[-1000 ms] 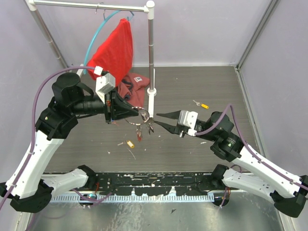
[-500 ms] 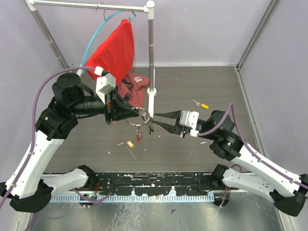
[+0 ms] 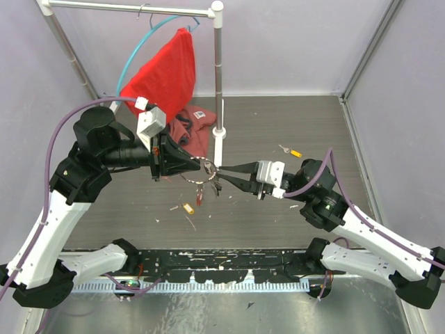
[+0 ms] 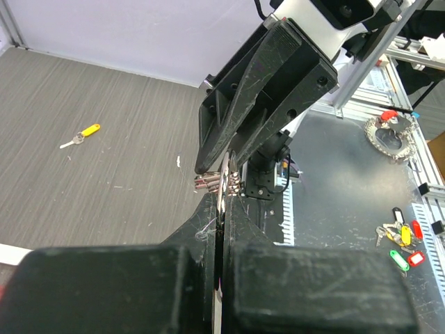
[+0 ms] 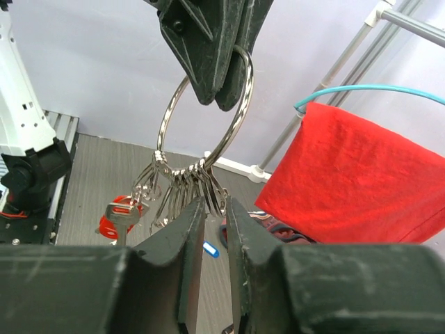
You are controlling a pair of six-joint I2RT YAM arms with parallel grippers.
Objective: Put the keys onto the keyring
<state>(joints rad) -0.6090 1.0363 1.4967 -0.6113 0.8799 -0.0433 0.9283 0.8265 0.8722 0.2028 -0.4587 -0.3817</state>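
The keyring (image 5: 245, 101) is a silver wire ring hanging from my left gripper (image 5: 212, 62), whose jaws are shut on its top. It shows edge-on in the left wrist view (image 4: 222, 184) between the left gripper's (image 4: 221, 209) closed jaws. Several silver clips (image 5: 182, 182) hang on the ring's bottom, one carrying a red-headed key (image 5: 117, 217). My right gripper (image 5: 215, 207) is at the ring's bottom, its jaws narrowly apart with the rightmost clip between the tips. From above, the two grippers meet at the ring (image 3: 207, 167). A yellow key (image 3: 295, 152) lies behind the right arm.
A yellow tag (image 3: 188, 208) and small scraps lie below the ring. The white rack post (image 3: 219, 132) stands just behind the grippers, with a red cloth (image 3: 163, 73) on a teal hoop (image 3: 132, 59). A blue tag (image 5: 212, 250) lies on the table.
My right gripper has moved slightly at the ring and its jaws have narrowed. The left gripper has held the ring still.
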